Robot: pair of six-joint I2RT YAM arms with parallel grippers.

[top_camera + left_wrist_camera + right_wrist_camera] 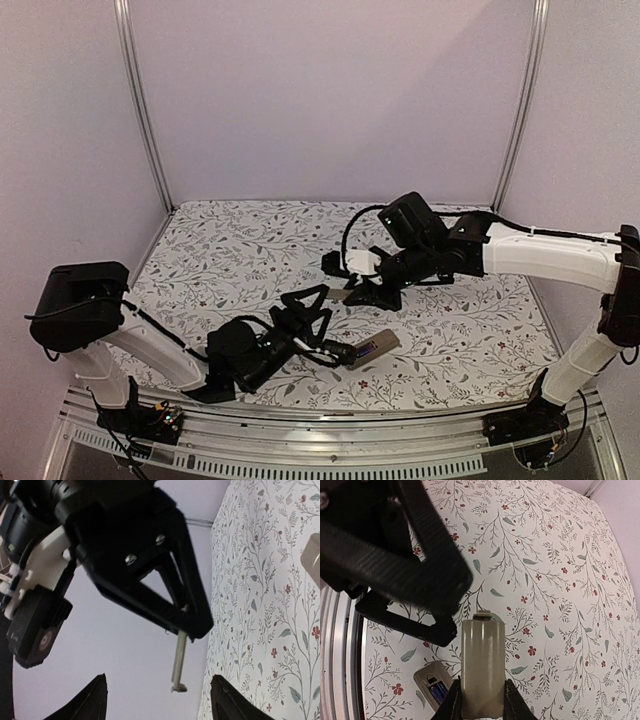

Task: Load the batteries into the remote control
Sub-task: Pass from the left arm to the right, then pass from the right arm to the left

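Clamped in the narrow-set right end effector [481, 701], a thin grey-tan plastic battery cover [482, 662] looks light, stiff and best gripped edgewise; the tan-backed rectangular remote control [373, 349] lies compartment-up on the floral surface [250, 240] by the wide-open left end effector [159, 690].

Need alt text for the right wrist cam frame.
The right hand grips a tan cover by its near end, over a floral cloth. To its lower left the remote lies on the cloth, its bay open with a battery showing inside. Black parts of the left arm fill the upper left.
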